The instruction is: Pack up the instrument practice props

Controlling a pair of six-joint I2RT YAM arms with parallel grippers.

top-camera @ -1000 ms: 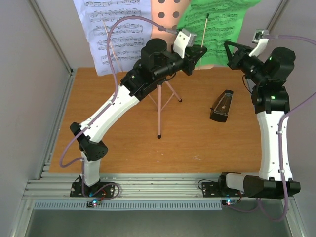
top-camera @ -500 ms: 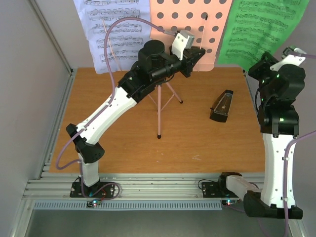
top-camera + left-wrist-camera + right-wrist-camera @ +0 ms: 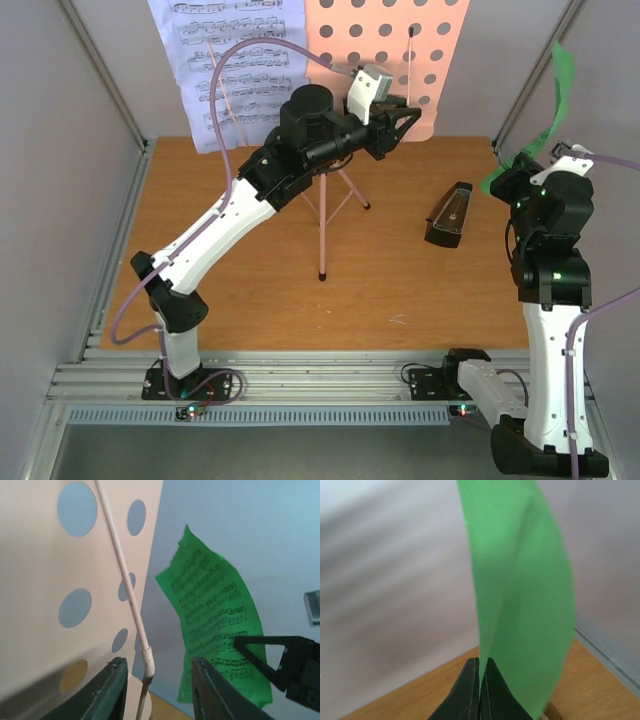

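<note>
The pink music stand's hole-punched desk [image 3: 385, 50] stands at the back on tripod legs [image 3: 323, 220]. A white sheet [image 3: 230, 70] hangs on its left side. My left gripper [image 3: 405, 120] is open at the desk's lower right edge. In the left wrist view its jaws [image 3: 159, 680] stand apart around the thin holding rod [image 3: 125, 575] beside the desk [image 3: 60, 580], without touching it. My right gripper [image 3: 507, 173] is shut on the green sheet [image 3: 560, 80], held upright off the stand at the right [image 3: 520, 580]. The black metronome [image 3: 449, 214] sits on the table.
The wooden table [image 3: 250, 290] is walled by grey panels on the left, back and right. Metal posts [image 3: 100, 70] stand at the back corners. The left arm stretches over the tripod; the right arm stands tall at the right edge.
My right gripper has pulled the green sheet off the stand and carried it to the right, turning it edge-on. The left gripper has opened at the desk's edge.
</note>
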